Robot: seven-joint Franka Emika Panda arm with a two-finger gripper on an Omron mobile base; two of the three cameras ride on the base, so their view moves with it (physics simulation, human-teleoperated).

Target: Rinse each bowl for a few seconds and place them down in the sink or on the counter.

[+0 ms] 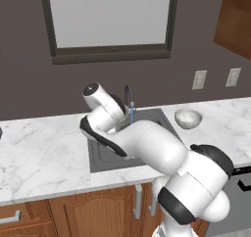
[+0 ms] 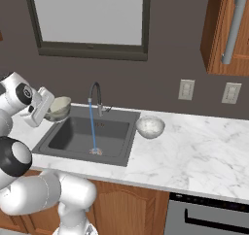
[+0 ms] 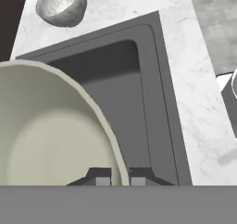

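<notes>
My gripper (image 2: 50, 110) is shut on the rim of the olive-beige bowl (image 2: 59, 108), holding it above the left edge of the sink (image 2: 73, 132), to the left of the water stream (image 2: 92, 127). In the hand view the bowl's cream inside (image 3: 46, 135) is at the left, and its rim runs between my gripper's (image 3: 120, 177) two fingertips, with the sink basin (image 3: 139, 93) below. The marbled whitish-grey bowl (image 2: 150, 126) (image 1: 188, 118) (image 3: 62, 5) sits upright on the counter (image 2: 194, 146) just right of the sink.
The dark faucet (image 2: 96, 91) (image 1: 128, 96) stands behind the basin, with water running. My own arm (image 1: 147, 143) covers much of the sink in the left base view. Wall outlets (image 2: 186, 89) and a wooden upper cabinet (image 2: 228, 30) are at the right.
</notes>
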